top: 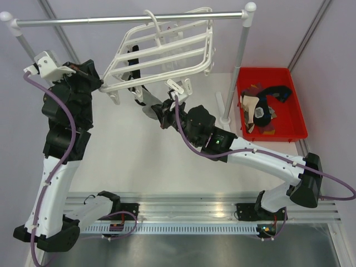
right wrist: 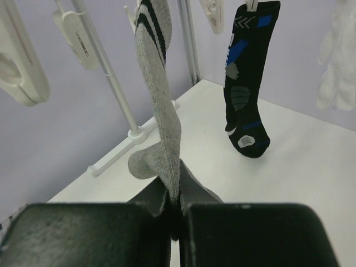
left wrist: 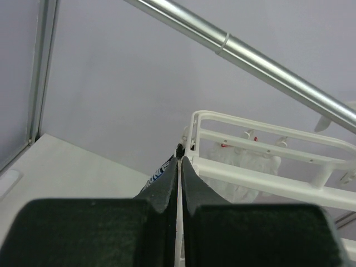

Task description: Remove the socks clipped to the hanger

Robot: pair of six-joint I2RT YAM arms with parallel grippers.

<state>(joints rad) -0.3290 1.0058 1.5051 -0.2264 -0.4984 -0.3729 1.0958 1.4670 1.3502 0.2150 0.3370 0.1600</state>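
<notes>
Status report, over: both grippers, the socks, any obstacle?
Left gripper shut on hanger edge. Right gripper shut on grey sock, not yet off. Black-and-blue sock, white glove also hanging. No obstacle seen.

No lettering is legible: blue-white print on the black sock [left wrist: 158, 177] beside the left end effector [left wrist: 179, 160] is cut off, and the white tag [top: 259, 113] in the red bin [top: 298, 114] is too small.

Top camera sitting high behind my bases, looking down, catching both arms. Left wrist camera close behind my left pincer [left wrist: 179, 158], facing up at hanger [left wrist: 211, 166] just ahead. Right wrist camera peering over my right pincer [right wrist: 178, 186], grey sock [right wrist: 164, 117] right ahead. Top view sharing both.
</notes>
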